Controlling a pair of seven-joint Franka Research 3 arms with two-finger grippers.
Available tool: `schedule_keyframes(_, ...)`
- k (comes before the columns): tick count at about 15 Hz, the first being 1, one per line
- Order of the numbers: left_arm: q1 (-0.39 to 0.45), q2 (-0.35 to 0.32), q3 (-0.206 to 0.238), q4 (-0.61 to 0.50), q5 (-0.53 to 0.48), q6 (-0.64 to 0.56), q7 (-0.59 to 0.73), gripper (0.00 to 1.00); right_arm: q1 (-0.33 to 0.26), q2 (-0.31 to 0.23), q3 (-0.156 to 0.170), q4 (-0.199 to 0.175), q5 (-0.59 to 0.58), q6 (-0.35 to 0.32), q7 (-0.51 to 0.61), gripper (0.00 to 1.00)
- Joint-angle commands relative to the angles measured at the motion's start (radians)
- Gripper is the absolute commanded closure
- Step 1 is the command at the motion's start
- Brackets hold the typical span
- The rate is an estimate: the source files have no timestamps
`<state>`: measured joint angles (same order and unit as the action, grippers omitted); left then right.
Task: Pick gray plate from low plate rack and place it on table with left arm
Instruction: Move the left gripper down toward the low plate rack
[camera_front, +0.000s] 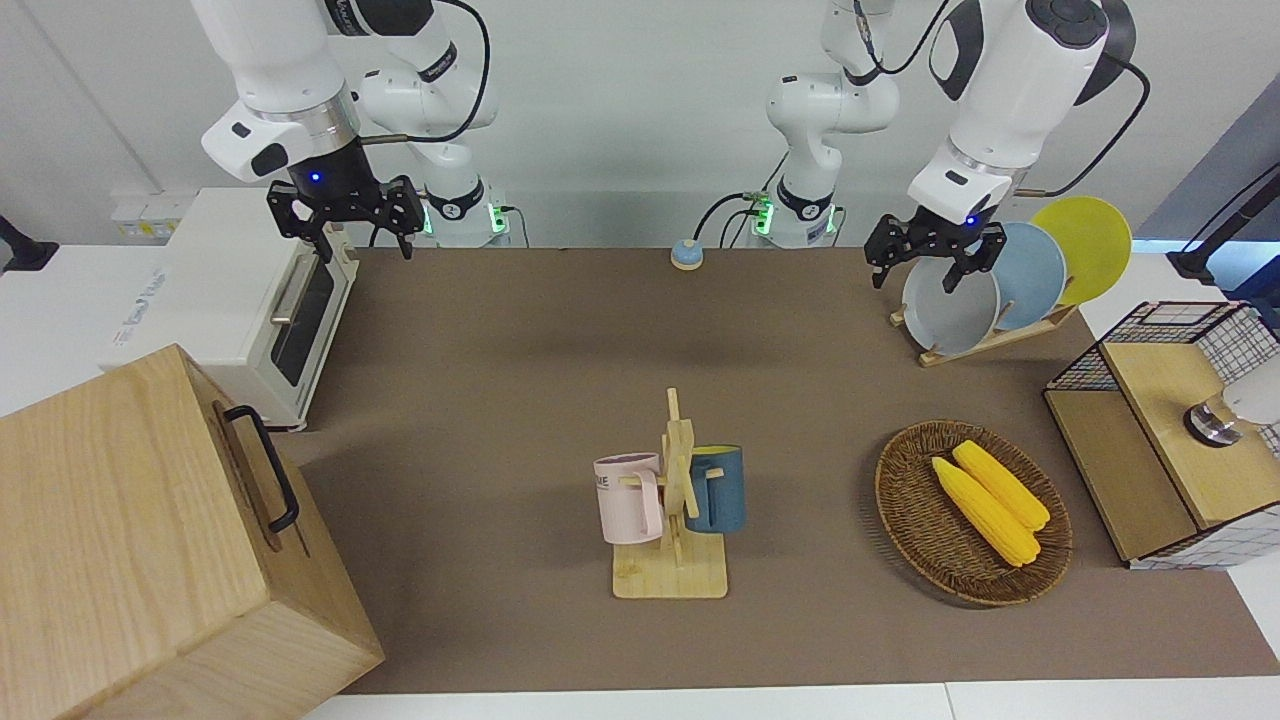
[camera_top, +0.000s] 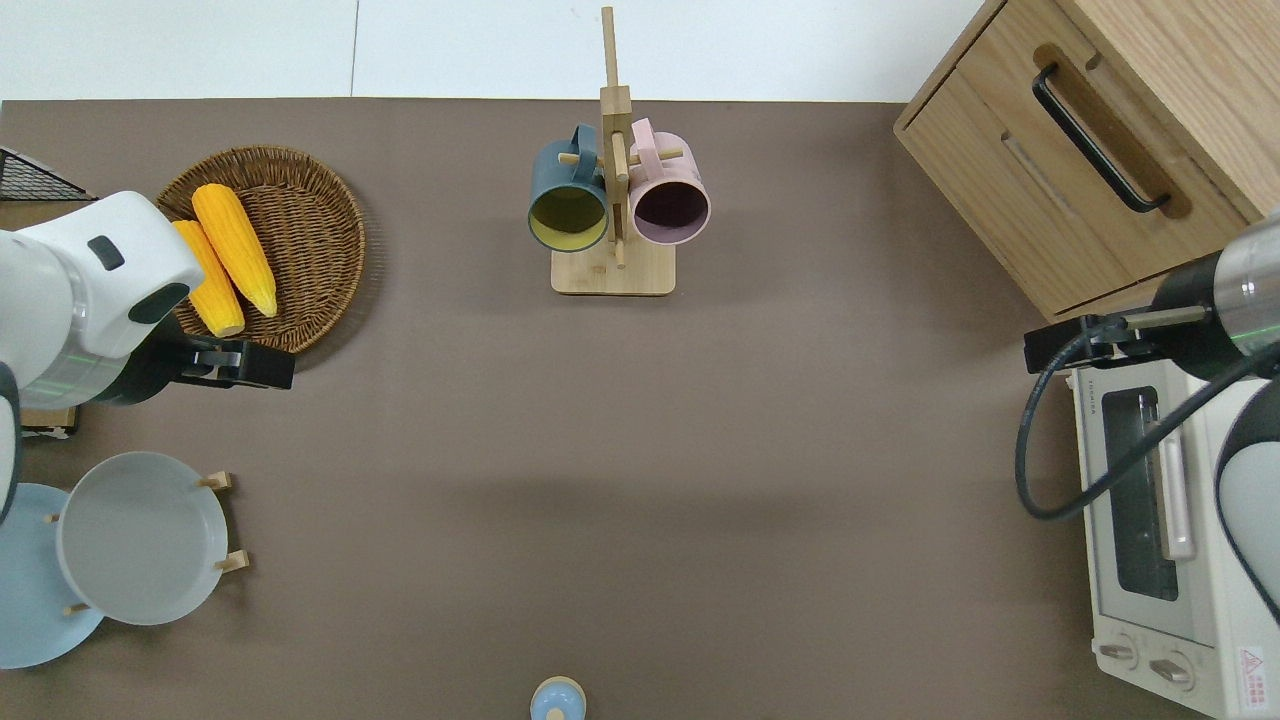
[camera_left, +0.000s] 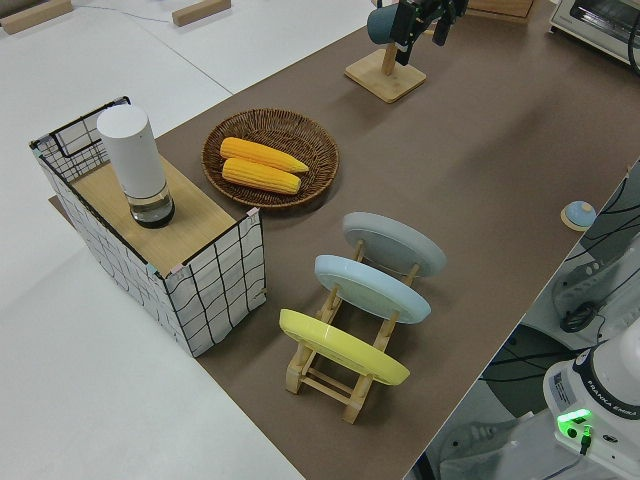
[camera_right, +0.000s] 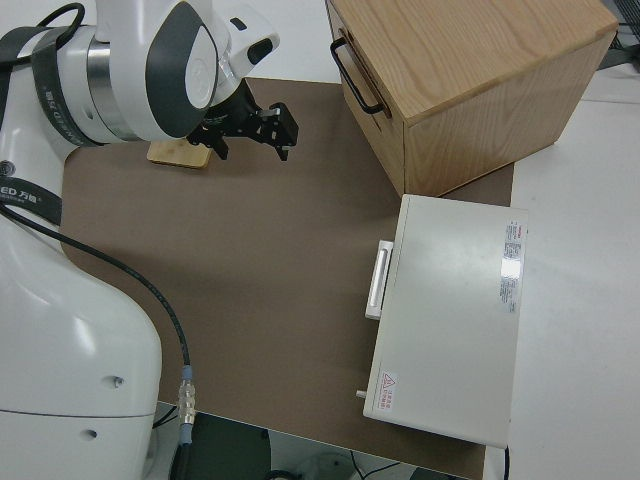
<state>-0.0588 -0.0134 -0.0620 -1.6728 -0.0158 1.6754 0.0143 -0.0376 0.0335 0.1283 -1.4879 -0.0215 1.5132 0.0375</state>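
Gray plate (camera_front: 948, 308) racked under left gripper (camera_front: 935, 262).

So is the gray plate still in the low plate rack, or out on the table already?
In the rack. The gray plate leans on edge between the pegs of the low plate rack, beside the sky-blue plate.
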Motion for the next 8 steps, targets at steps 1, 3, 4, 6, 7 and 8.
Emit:
schedule_keyframes(1, -0.009, -0.003, 0.016, 0.018, 0.008, -0.029, 0.003, 0.0, -0.022, 0.009, 0.02, 0.021, -0.003, -0.016, 0.013, 0.017)
schedule_keyframes(3, -0.006, -0.007, 0.017, 0.016, 0.005, -0.032, 0.003, 0.0, -0.022, 0.009, 0.02, 0.02, -0.003, -0.016, 0.013, 0.017)
schedule_keyframes(4, -0.006, -0.008, 0.019, 0.016, 0.005, -0.039, 0.01, 0.0, -0.022, 0.009, 0.02, 0.02, -0.003, -0.016, 0.013, 0.017)
schedule_keyframes(6, -0.006, -0.013, 0.019, 0.015, 0.005, -0.049, 0.019, 0.0, -0.022, 0.009, 0.02, 0.021, -0.003, -0.016, 0.013, 0.017)
schedule_keyframes(7, -0.007, -0.016, 0.017, 0.015, 0.005, -0.052, 0.018, 0.0, -0.022, 0.009, 0.02, 0.02, -0.003, -0.016, 0.013, 0.017)
schedule_keyframes(8, -0.007, -0.017, 0.017, 0.013, 0.005, -0.055, 0.018, 0.0, -0.021, 0.009, 0.02, 0.02, -0.003, -0.016, 0.013, 0.017)
